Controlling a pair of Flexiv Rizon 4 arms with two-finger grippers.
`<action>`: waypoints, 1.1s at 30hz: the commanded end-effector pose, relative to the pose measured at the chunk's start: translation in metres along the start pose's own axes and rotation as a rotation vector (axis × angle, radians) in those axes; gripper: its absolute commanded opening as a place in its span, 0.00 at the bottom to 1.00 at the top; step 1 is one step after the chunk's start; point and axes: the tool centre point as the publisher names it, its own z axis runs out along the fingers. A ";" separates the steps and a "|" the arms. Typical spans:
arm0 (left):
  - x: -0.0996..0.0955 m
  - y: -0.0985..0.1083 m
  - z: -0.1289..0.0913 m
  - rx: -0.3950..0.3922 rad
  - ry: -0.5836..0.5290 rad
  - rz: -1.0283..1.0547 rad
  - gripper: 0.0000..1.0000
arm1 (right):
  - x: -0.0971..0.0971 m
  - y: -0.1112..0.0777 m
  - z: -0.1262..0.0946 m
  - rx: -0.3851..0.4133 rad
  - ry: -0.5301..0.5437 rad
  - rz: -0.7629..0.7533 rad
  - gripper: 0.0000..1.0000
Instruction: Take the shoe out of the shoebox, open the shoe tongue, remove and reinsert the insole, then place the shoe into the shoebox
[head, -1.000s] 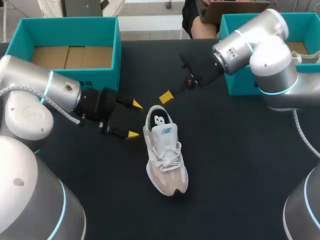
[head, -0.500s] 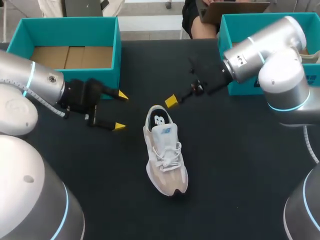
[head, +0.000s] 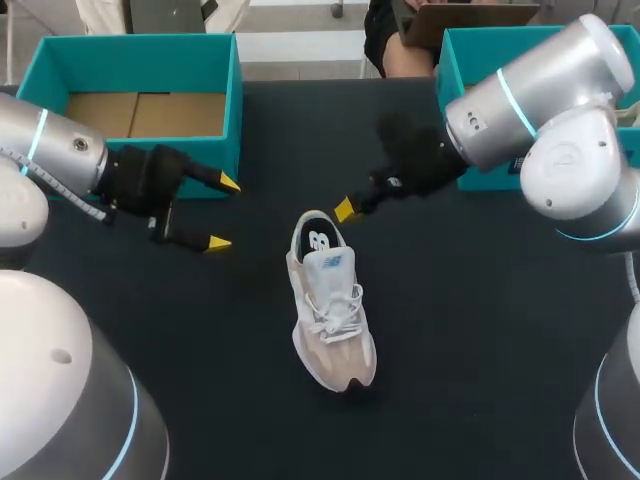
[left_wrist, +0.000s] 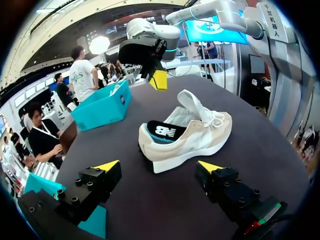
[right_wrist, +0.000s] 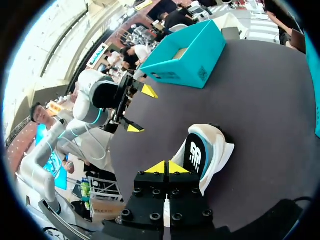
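A beige and white shoe (head: 330, 310) lies upright on the black table, heel toward the back, its dark insole (head: 318, 242) showing in the opening. In the left wrist view the shoe (left_wrist: 186, 132) lies ahead of my open left gripper (left_wrist: 159, 165). From the head view, my left gripper (head: 222, 213) stands open well left of the heel. My right gripper (head: 345, 209) is shut and empty, just behind the heel. The right wrist view has its joined yellow tips (right_wrist: 165, 167) beside the shoe (right_wrist: 207, 152). A teal shoebox (head: 135, 98) sits at the back left.
A second teal box (head: 478, 80) stands at the back right, partly behind my right arm. The table (head: 470, 330) is black cloth.
My left gripper pulled back to the left, away from the shoe. My right gripper shut and shifted slightly near the heel. The shoe stayed put.
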 end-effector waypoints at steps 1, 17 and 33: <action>-0.005 -0.002 -0.012 -0.012 0.025 -0.006 1.00 | 0.002 -0.001 -0.001 0.000 -0.064 0.002 0.00; -0.005 -0.002 -0.014 -0.022 0.014 -0.015 1.00 | 0.002 0.014 -0.004 0.079 -0.594 0.114 0.00; -0.005 -0.002 -0.014 -0.022 0.014 -0.015 1.00 | 0.006 0.003 0.027 -0.062 -0.581 0.128 0.00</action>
